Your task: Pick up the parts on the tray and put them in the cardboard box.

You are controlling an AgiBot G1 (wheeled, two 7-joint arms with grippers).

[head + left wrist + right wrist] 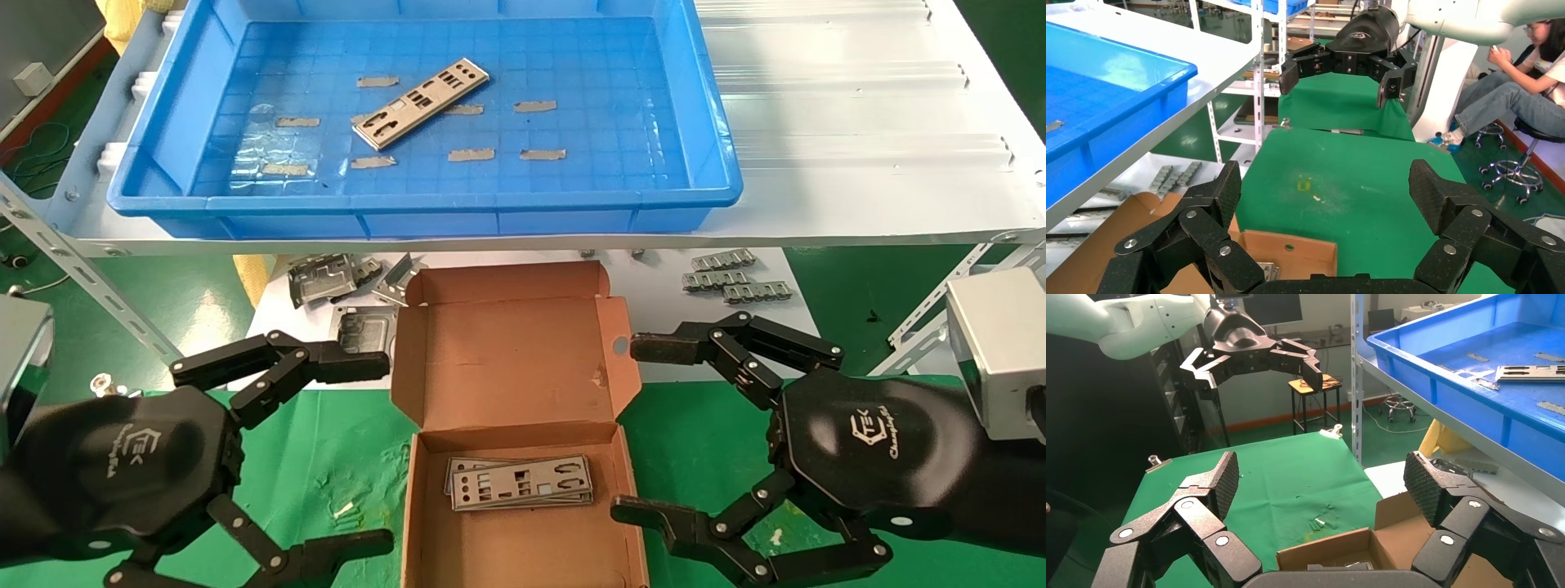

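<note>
One flat silver-grey part [421, 102] lies slantwise on the floor of the blue tray [727, 163], which sits on the white shelf; the right wrist view shows the same part [1529, 372]. Below the shelf, the cardboard box [507, 359] stands open on the green cloth, with stacked parts [523, 482] inside. My left gripper [384, 453] is open at the box's left side and holds nothing. My right gripper [628, 429] is open at the box's right side, also holding nothing. Both hang level with the box, well below the tray.
Short grey tape strips [535, 106] dot the tray floor. Folded grey brackets [327, 282] and ribbed grey pieces [735, 278] lie on the white surface behind the box. Angled shelf struts [82, 269] stand to my left. A seated person [1517, 79] is beyond the table.
</note>
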